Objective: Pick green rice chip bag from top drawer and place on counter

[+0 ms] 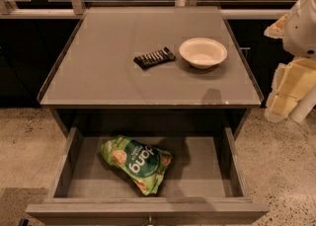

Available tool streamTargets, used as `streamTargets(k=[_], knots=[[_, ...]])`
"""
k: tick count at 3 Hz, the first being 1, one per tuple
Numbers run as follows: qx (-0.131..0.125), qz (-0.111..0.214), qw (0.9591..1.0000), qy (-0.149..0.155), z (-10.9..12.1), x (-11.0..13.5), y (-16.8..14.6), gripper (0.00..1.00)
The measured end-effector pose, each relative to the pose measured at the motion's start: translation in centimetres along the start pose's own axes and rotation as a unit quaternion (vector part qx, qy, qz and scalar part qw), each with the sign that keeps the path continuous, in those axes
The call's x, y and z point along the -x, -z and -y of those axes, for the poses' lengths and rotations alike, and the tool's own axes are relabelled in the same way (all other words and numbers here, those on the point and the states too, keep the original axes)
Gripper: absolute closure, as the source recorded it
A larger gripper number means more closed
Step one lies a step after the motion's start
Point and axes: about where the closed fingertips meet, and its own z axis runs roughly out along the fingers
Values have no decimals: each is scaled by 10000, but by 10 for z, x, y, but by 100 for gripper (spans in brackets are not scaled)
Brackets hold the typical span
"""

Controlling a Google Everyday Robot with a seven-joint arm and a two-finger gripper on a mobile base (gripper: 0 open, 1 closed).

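Note:
The green rice chip bag (137, 163) lies flat on the bottom of the top drawer (207, 170), left of its middle, with the white lettering facing up. The drawer is pulled fully out below the counter (113, 57). My gripper (285, 96) hangs at the right edge of the view, beside the counter's right front corner. It is well above and to the right of the drawer, far from the bag, and it holds nothing that I can see.
A white bowl (203, 52) sits on the counter's right half and a small black ribbed bar (154, 57) at its middle. My white arm (302, 22) rises at the far right. Speckled floor surrounds the cabinet. Dark glass panels with metal posts stand behind the counter.

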Motion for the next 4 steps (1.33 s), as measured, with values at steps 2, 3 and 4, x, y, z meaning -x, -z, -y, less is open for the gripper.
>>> streamTargets(k=[2, 3, 4], knots=[[-11, 97, 9999, -44, -2, 0, 0, 0], [163, 389, 9979, -486, -20, -7, -23, 0], [596, 688, 9934, -703, -42, -1, -63, 0]])
